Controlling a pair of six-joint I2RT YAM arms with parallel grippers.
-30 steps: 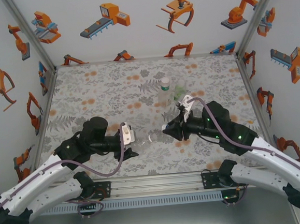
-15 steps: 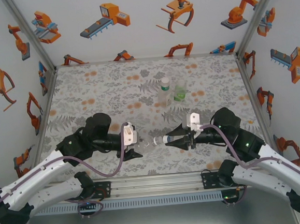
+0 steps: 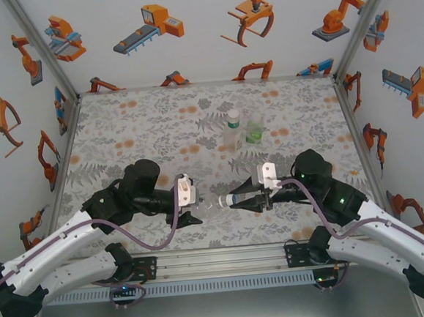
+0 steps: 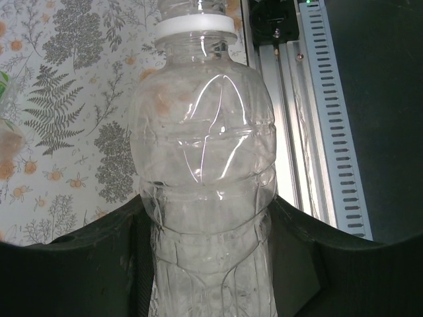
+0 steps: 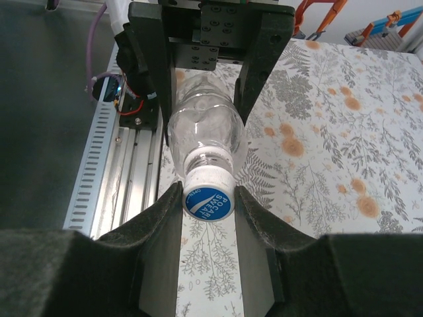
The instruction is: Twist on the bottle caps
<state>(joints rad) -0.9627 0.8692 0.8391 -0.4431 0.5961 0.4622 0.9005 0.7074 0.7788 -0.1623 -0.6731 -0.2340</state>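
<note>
A clear bottle [image 4: 205, 152] lies level above the table, and my left gripper [image 4: 208, 264] is shut on its body. In the top view that bottle [image 3: 214, 201] points right from my left gripper [image 3: 199, 204]. My right gripper [image 5: 209, 193] is shut on a white bottle cap [image 5: 209, 200] with a blue printed top. The cap sits on the mouth of the bottle [image 5: 205, 129]. From above, my right gripper [image 3: 233, 199] meets the bottle's neck near the table's front middle.
Two more bottles stand upright at the back middle: a clear one with a white cap [image 3: 233, 129] and a green-tinted one [image 3: 254, 129]. The aluminium rail [image 3: 220, 261] runs along the near edge of the floral table [image 3: 151, 126].
My right gripper has swung toward the front from near the standing bottles, bringing the cap to the mouth of the held bottle. The left arm has shifted slightly right.
</note>
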